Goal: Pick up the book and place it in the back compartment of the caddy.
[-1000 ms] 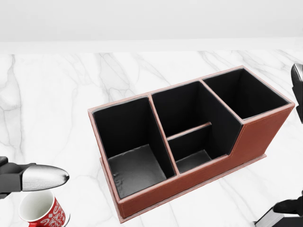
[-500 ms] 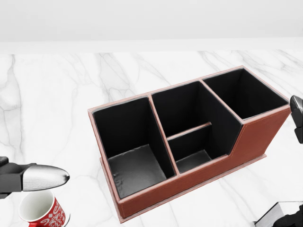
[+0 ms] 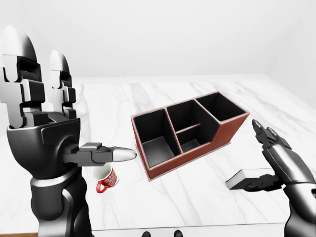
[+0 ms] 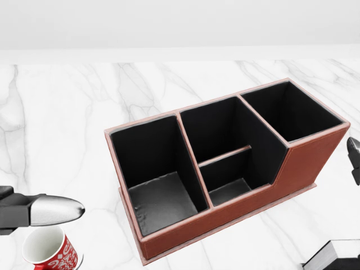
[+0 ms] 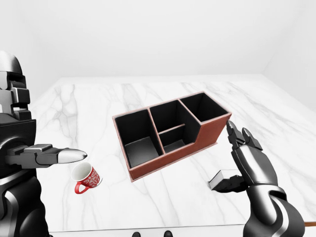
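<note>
In the left-eye view, the left hand (image 3: 47,106) is standing upright at the left, fingers spread and holding nothing, above a red mug (image 3: 106,178). The brown caddy (image 3: 190,131) is sitting mid-bench, its compartments empty. The right hand (image 3: 276,163) is hovering open over the book (image 3: 244,177), which is lying flat on the marble bench (image 3: 197,192) right of the caddy.

In the head view, only the book's corner (image 4: 334,256) is showing at bottom right.

The right-eye view is showing the right hand's thumb touching the book, fingers unclosed.
</note>
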Robot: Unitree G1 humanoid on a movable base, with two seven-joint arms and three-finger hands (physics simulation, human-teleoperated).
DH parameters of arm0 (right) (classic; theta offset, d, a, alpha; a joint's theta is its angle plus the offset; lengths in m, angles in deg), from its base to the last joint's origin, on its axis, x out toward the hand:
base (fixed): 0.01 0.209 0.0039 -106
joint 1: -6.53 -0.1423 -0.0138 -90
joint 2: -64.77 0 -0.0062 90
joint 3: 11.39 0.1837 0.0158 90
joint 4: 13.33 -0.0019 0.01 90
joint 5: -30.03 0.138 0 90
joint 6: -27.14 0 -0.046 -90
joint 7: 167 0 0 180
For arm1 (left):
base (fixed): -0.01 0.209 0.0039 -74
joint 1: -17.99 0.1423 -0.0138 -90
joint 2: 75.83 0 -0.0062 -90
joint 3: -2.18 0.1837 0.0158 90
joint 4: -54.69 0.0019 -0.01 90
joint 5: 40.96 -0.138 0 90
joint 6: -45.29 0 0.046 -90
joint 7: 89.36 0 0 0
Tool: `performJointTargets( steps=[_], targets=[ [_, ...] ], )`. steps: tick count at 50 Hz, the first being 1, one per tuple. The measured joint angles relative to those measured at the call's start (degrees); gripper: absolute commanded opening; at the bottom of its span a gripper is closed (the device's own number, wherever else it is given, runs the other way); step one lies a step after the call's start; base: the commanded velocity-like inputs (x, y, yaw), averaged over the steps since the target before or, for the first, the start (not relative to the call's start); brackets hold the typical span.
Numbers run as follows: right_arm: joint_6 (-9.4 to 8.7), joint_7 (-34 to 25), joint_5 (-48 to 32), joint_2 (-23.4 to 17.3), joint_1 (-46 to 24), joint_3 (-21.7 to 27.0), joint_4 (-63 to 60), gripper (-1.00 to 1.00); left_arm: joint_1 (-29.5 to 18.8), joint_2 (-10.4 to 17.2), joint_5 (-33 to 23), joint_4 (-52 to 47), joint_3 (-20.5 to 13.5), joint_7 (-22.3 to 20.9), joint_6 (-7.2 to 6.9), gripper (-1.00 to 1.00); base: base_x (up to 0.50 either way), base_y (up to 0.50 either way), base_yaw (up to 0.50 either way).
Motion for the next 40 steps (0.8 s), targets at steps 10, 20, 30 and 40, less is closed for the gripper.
performJointTargets(
  steps=[10, 20, 30, 40],
  targets=[
    [0.0, 0.0, -0.22, -0.1, 0.36, 0.65, 2.08, 1.0, -0.02, 0.0, -0.01, -0.14, -0.08, -0.03, 0.0, 1.0, 0.0, 0.0, 0.0],
    [0.0, 0.0, -0.14, -0.38, 0.5, 1.28, 3.97, 1.0, 0.02, 0.0, -0.06, -0.13, -0.05, -0.03, 0.0, 1.0, 0.0, 0.0, 0.0],
    [0.0, 0.0, 0.07, -0.9, 0.35, 1.89, 5.86, 1.0, 0.03, -0.01, -0.15, -0.15, -0.04, -0.05, 0.0, 1.0, 0.0, 0.0, 0.0],
    [0.0, 0.0, 0.25, -1.51, 0.13, 2.45, 7.62, 1.0, 0.09, -0.03, -0.23, -0.09, 0.01, -0.09, 0.0, 1.0, 0.0, 0.0, 0.0]
  ],
)
